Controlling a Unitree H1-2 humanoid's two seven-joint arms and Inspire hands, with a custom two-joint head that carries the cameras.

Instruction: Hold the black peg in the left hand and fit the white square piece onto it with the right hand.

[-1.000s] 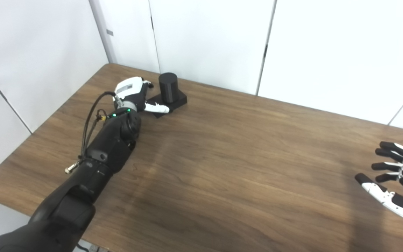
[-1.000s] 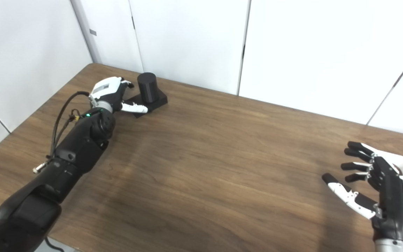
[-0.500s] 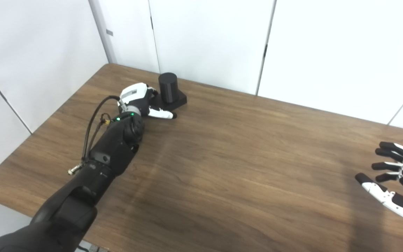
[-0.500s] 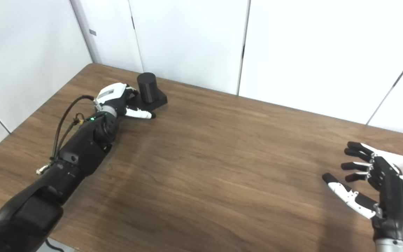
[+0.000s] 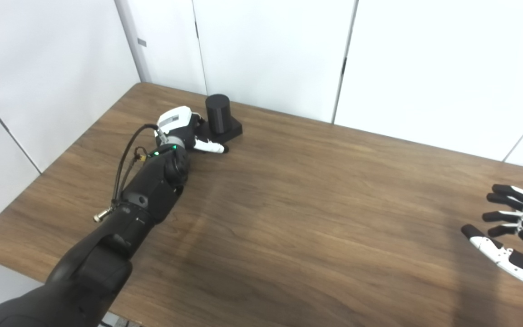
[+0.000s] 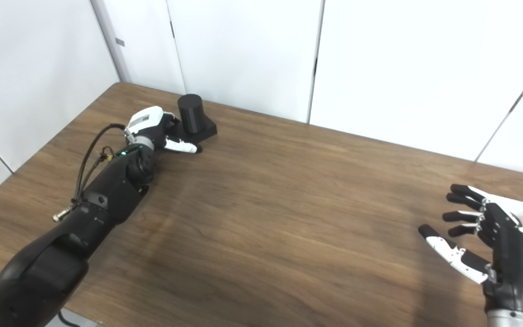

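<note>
while my left arm stretches across the wooden tabletop (image 5: pixel 298 218) toward eleven o'clock, my left robot hand (image 5: pixel 183 131) lies low against the black peg (image 5: pixel 218 113), which stands upright on its square black base (image 5: pixel 232 130) near the far left corner. the white back of that robot hand faces up, and its thumb (image 5: pixel 210 146) lies along the near edge of the base, tip pointing toward three o'clock. the other fingers reach in on the nine o'clock side of the peg, but they are mostly hidden behind the robot hand itself, so i cannot tell whether they are closed on the peg or merely beside it. the base sits flat on the wood.

my right robot hand (image 6: pixel 488 243) hovers well apart from all this, at about four o'clock near the right edge. its fingers (image 6: pixel 463 202) are spread and gently curled, the thumb held apart below them, and nothing rests in the palm. i see a white square piece behind that hand in my right eye view.
</note>
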